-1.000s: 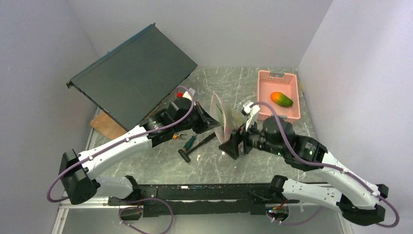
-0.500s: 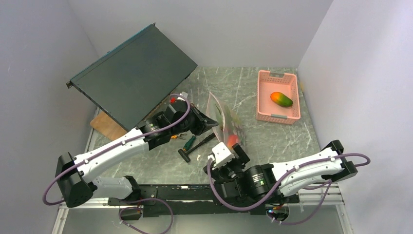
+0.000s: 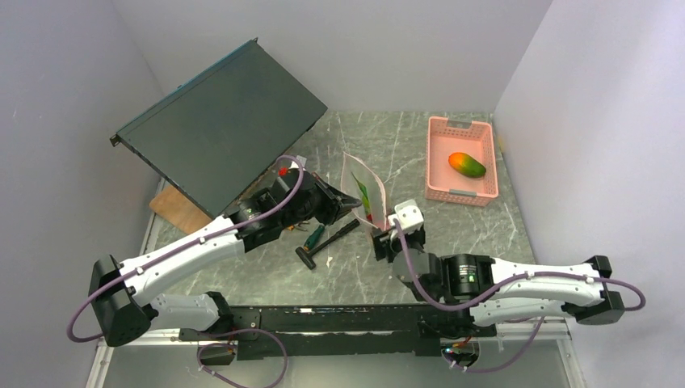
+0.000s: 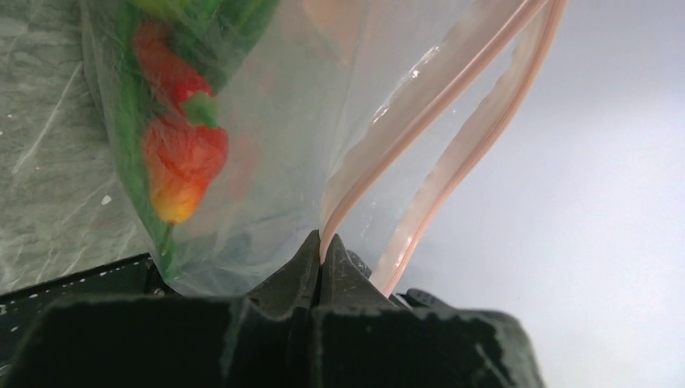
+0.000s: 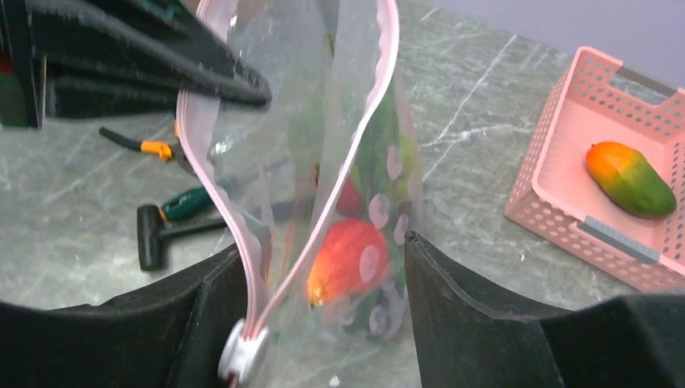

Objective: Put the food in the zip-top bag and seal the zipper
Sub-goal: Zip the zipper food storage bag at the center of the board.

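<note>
left gripper (image 4: pixel 321 242) is clamped on the zipper (image 5: pixel 392 44) partway along one side of the upright zip-top bag (image 4: pixel 283 121). right gripper (image 5: pixel 323 250) straddles one end, jaws apart. mango (image 5: pixel 630 178) lies in the basket (image 5: pixel 549 202).

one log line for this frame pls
left gripper: shut on zipper | right gripper: open, straddling zip-top bag | mouth: unsealed | mango: in pink basket
</note>
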Robot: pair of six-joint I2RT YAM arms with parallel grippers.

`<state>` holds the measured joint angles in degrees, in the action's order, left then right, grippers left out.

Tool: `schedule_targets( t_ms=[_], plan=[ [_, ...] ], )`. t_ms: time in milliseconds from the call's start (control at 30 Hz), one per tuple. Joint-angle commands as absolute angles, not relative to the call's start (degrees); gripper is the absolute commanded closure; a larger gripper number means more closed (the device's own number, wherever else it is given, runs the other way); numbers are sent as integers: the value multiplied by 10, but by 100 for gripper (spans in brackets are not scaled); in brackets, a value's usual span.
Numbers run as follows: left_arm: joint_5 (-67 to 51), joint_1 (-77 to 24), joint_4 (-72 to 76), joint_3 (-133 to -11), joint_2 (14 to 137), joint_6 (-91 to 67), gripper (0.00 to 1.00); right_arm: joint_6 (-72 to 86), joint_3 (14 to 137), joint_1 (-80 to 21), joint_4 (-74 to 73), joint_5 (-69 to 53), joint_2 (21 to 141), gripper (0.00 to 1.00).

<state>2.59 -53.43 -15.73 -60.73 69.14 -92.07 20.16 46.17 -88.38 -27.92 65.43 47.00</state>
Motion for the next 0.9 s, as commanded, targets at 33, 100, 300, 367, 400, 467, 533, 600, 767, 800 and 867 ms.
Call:
schedule_targets(
  t_ms=[33,100,300,367,400,467,533,600,767,800,867],
  plan=[
    [44,-538,-121,-604,671,-963,100,98,481,-819,-149,562,478,40],
    [41,-538,-116,-604,671,-960,100,77,480,-818,-132,561,479,56],
    [79,-537,-146,-612,650,-878,52,7,497,-808,-112,550,463,100],
    [110,-537,-177,-622,634,-833,36,-26,503,-794,-101,521,445,100],
    [123,-537,-183,-625,623,-801,30,-41,506,-785,-95,496,436,100],
    [139,-536,-165,-627,600,-719,24,-67,519,-761,-85,439,425,100],
    [138,-535,-149,-638,580,-623,23,-85,547,-738,-91,409,430,100],
    [130,-535,-151,-660,565,-534,23,-105,582,-707,-105,371,451,100],
    [134,-534,-183,-688,513,-397,22,-130,683,-610,-149,222,528,100],
    [130,-534,-182,-685,498,-373,22,-134,701,-591,-154,191,542,100],
    [128,-535,-183,-682,473,-325,21,-140,733,-548,-168,134,572,100]
  ],
)
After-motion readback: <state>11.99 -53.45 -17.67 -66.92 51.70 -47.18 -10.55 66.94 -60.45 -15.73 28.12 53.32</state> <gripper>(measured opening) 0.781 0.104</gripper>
